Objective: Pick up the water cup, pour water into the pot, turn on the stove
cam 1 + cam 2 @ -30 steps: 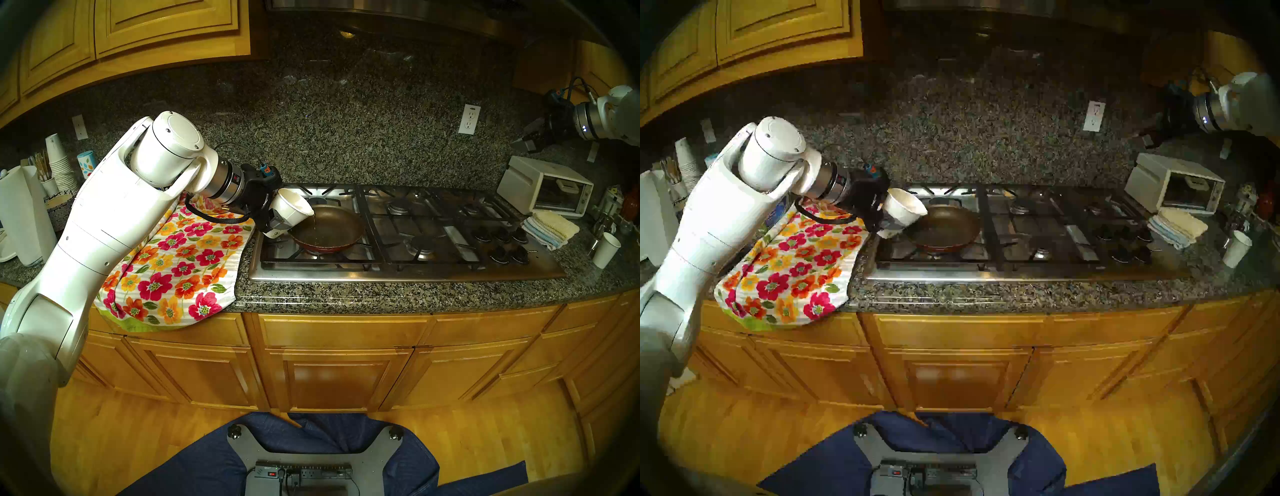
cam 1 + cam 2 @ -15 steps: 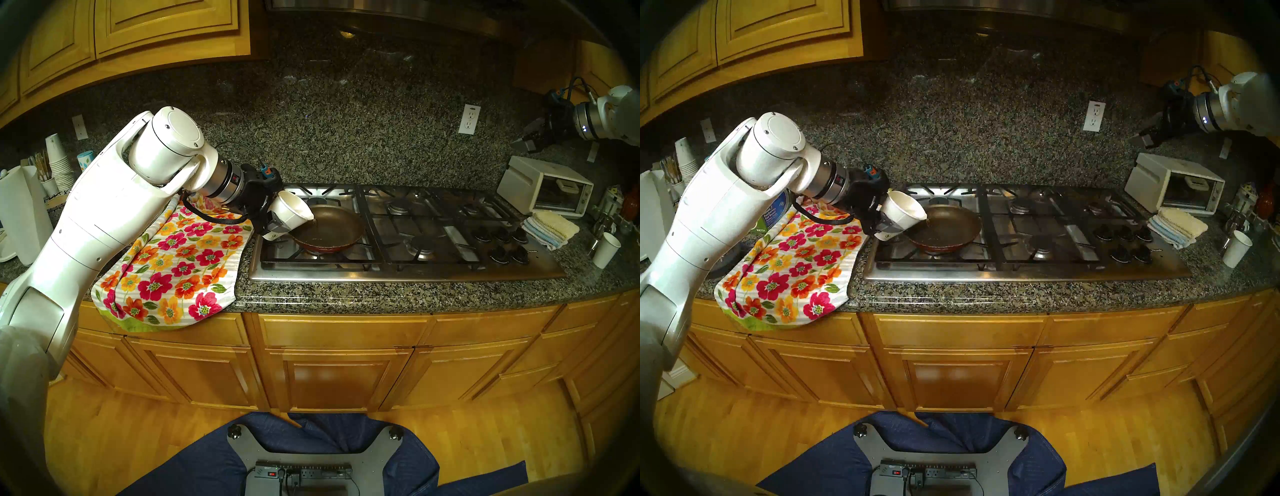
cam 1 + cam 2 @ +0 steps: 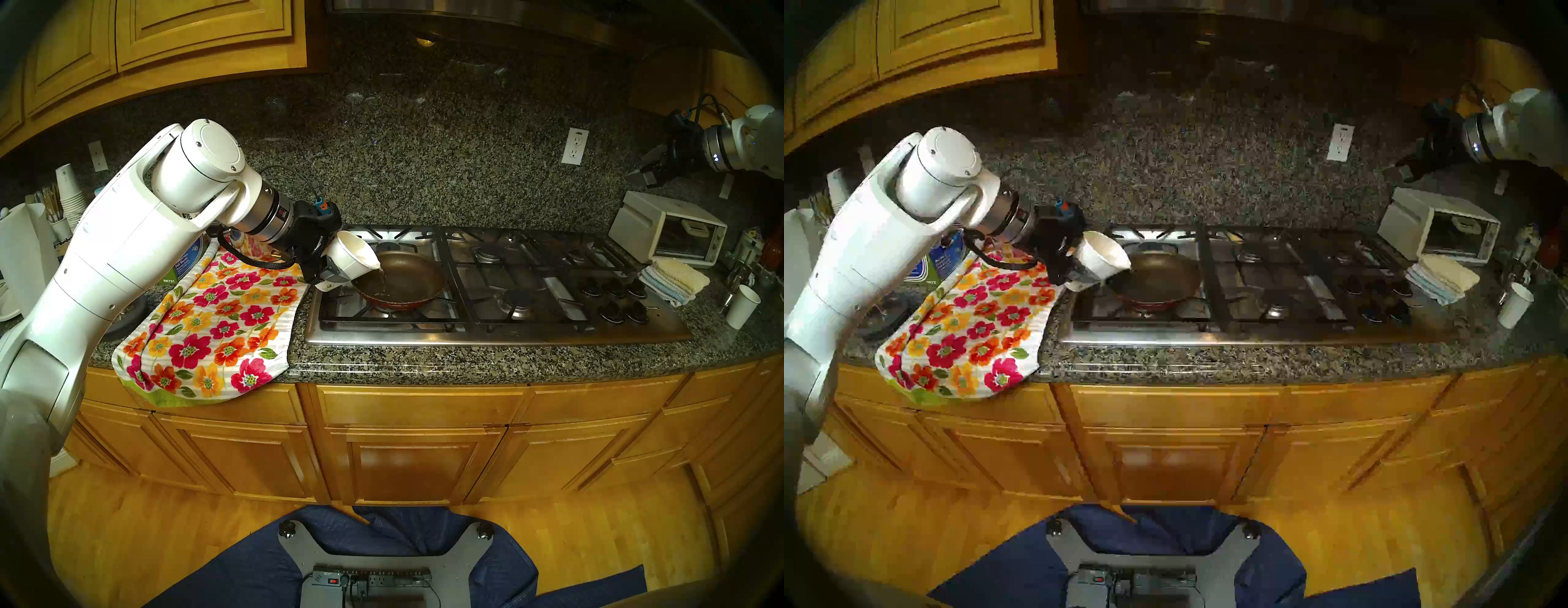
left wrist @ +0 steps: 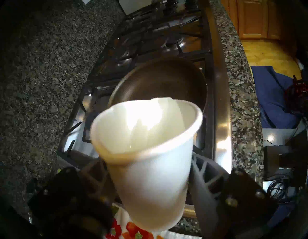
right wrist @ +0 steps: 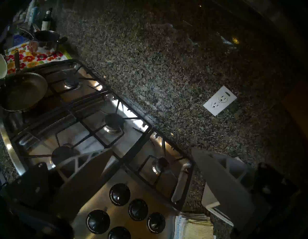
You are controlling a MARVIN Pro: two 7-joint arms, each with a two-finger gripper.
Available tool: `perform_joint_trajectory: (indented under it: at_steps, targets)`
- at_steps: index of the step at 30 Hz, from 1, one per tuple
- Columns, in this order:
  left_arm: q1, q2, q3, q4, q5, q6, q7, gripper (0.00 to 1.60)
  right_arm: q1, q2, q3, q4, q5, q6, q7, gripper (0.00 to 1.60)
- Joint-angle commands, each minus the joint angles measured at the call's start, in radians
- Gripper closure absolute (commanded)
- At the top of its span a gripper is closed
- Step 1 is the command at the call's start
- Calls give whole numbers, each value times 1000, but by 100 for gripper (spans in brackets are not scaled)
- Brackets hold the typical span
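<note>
Now pouring: water cup tilting mouth-down toward the right, lip hanging just over the near-left rim of the pan, thin stream of water falling from lip into the pan. Cup's long axis lying slanted, base up-left toward the wrist, mouth down-right toward the pan's middle. Green logo showing low on the cup's side, near the base.

Left gripper clamping the cup by its lower half, one finger on each side of the wall; wrist view looking straight down the cup's mouth into the pan. Cup wall looking slightly squashed at the rim, so grip judged firm enough.

Pan sitting on the front-left burner of the stove, handle pointing back-left toward the flowered towel.

Right gripper hanging empty, fingers spread wide, well above the right end of the stove, touching nothing. Knobs lying directly below and ahead of those fingers in the right wrist view, clustered at the stove's front-right corner.

Judging next step: finishing the pour, then knob turn. Right arm clearly nearer to the knobs; left arm busy and well apart from them. Which knob serves the front-left burner: not readable from here.

Spare paper cup standing right of the stove, not involved.
</note>
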Motion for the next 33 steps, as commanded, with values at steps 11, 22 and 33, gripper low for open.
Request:
perform_joint_trajectory:
  at_steps: [11, 22, 33]
  targets:
    - [-154, -28, 26, 68, 15, -50, -73, 85, 32, -7, 0, 26, 5, -2, -3, 0]
    - [-192, -47, 63, 119, 48, -95, -103, 85, 32, -7, 0, 27, 5, -1, -3, 0]
    - [-212, -73, 75, 145, 71, -120, -121, 85, 32, -7, 0, 27, 5, -1, -3, 0]
